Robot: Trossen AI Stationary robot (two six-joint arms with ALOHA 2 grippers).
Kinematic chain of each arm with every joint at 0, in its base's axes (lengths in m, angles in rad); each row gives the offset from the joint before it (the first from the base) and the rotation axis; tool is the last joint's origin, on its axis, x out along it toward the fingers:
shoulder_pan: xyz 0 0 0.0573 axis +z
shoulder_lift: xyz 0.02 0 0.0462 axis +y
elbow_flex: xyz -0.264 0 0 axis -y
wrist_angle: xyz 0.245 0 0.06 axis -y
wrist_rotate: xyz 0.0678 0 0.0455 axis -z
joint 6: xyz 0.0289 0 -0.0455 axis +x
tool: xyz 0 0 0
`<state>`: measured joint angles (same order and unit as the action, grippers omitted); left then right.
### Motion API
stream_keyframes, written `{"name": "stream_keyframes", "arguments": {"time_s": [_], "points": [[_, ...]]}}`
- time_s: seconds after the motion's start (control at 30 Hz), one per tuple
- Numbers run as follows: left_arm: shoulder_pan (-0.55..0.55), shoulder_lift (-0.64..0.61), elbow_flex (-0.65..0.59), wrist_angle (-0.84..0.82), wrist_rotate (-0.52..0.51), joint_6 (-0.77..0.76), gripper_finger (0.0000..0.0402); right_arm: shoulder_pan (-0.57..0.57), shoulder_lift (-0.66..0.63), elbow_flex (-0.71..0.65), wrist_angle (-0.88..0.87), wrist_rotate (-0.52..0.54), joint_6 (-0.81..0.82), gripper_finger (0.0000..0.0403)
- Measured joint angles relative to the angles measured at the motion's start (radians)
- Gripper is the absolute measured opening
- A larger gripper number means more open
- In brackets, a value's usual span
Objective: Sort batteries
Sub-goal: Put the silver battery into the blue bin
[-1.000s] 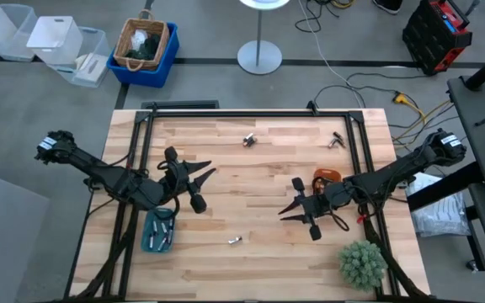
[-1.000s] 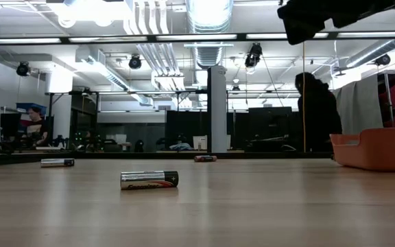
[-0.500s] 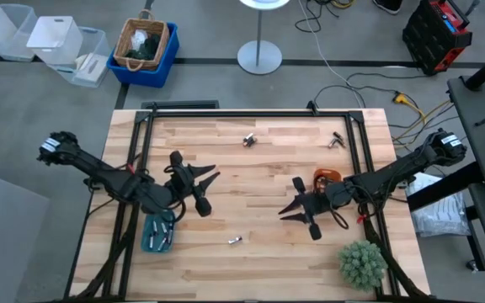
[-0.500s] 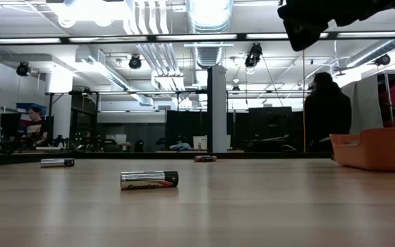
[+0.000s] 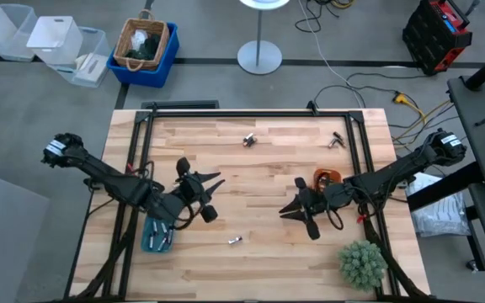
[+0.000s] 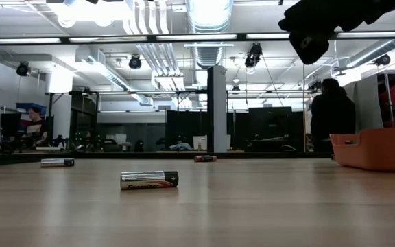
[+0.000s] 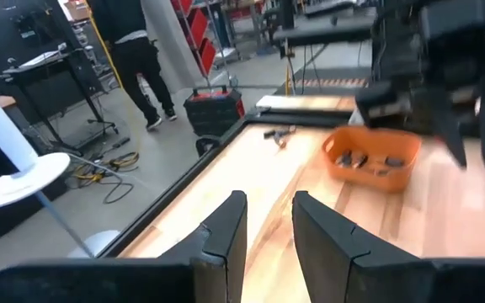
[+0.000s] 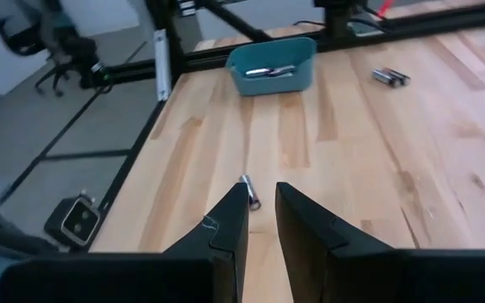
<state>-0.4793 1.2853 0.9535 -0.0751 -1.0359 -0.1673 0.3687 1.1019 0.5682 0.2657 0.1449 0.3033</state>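
Batteries lie on the wooden table (image 5: pixel 259 261): one near the front (image 5: pixel 234 241), some at the far middle (image 5: pixel 247 140), some at the far right (image 5: pixel 337 140). More batteries lie in the teal tray (image 5: pixel 158 234) and in the orange tray (image 5: pixel 327 178). My left gripper (image 5: pixel 204 180) hovers open beside the teal tray, pointing right, with nothing between its fingers (image 7: pixel 268 227). My right gripper (image 5: pixel 290 200) hovers open left of the orange tray, pointing left. In its wrist view (image 8: pixel 261 210) a battery (image 8: pixel 248 192) lies on the table just beyond the fingertips.
A green plant-like tuft (image 5: pixel 362 263) sits at the near right corner. Black frame rails (image 5: pixel 251 115) run along the table's far edge and sides. In the low view a battery (image 6: pixel 149 180) lies closest, two more (image 6: pixel 57 162) (image 6: pixel 205 158) farther off. A person (image 6: pixel 333 113) stands in the room behind.
My left gripper has moved toward the table's right and near edges, along the teal tray's far side, staying open. My right gripper has turned and come down a little. The batteries have not moved. In the room behind, a person has walked to the right.
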Motion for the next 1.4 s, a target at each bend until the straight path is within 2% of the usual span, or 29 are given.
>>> {"name": "stream_keyframes", "arguments": {"time_s": [0.13, 0.3, 0.43, 0.67, 0.77, 0.9, 1.0, 1.2, 1.4], "points": [[-0.003, 0.017, 0.000, -0.070, 0.029, -0.002, 0.0078, -0.001, 0.001, 0.019, -0.044, 0.022, 0.038, 0.0054], [-0.004, 0.016, 0.000, -0.161, 0.153, -0.034, 0.0078, 0.000, 0.001, 0.116, -0.259, 0.102, 0.039, 0.0054], [-0.005, 0.014, 0.000, -0.239, 0.198, -0.079, 0.0078, 0.000, 0.013, 0.200, -0.380, 0.156, 0.030, 0.0055], [-0.005, 0.011, 0.000, -0.461, 0.218, -0.223, 0.0078, -0.001, 0.067, 0.333, -0.529, 0.205, 0.024, 0.0057], [-0.004, 0.013, 0.000, -0.529, 0.272, -0.320, 0.0078, -0.001, 0.104, 0.402, -0.632, 0.250, 0.040, 0.0062], [-0.009, 0.042, -0.019, -0.514, 0.473, -0.394, 0.0078, -0.002, 0.163, 0.496, -0.770, 0.303, 0.057, 0.0068], [-0.017, 0.095, -0.025, -0.456, 0.571, -0.392, 0.0078, -0.003, 0.199, 0.546, -0.843, 0.305, 0.057, 0.0072], [-0.032, 0.233, -0.001, -0.346, 0.663, -0.358, 0.0078, -0.003, 0.228, 0.595, -0.894, 0.312, 0.056, 0.0071], [-0.048, 0.360, 0.089, -0.335, 0.682, -0.384, 0.0089, -0.003, 0.224, 0.595, -0.917, 0.312, 0.056, 0.0078]]}}
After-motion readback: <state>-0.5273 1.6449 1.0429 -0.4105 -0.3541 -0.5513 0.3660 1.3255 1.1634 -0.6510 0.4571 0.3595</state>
